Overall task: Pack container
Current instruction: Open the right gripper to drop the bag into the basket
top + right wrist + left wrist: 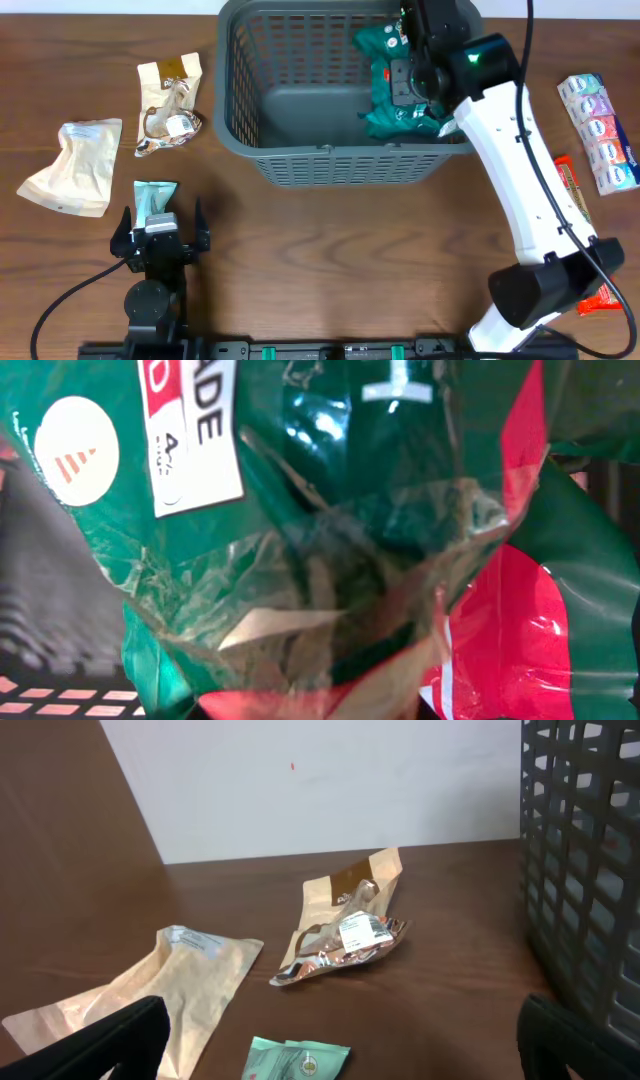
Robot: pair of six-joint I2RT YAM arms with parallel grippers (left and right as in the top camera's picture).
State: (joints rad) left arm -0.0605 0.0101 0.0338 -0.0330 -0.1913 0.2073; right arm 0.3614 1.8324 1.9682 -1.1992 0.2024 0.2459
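**A:** Where is the container?

**B:** The container (pixel 330 165) sits at the middle of the tabletop's (pixel 330 255) far edge. Green packets (pixel 400 108) are heaped against its right wall, probably because the right arm (pixel 510 150) reaches in from that side.

**A:** Is the right tool holding one?

**B:** I cannot tell. The right tool (pixel 412 72) hangs inside over that heap. A green and red packet (pixel 330 560) pressed close fills its wrist view, and no fingers show.

**A:** And the left?

**B:** The left tool (pixel 160 222) rests toward the near-left corner, jaws wide apart and empty. A small teal packet (pixel 155 197) lies just ahead of it, likely its next pick. 2 more wait toward the left edge: a beige pouch (pixel 70 165) and a crumpled brown packet (pixel 168 110).
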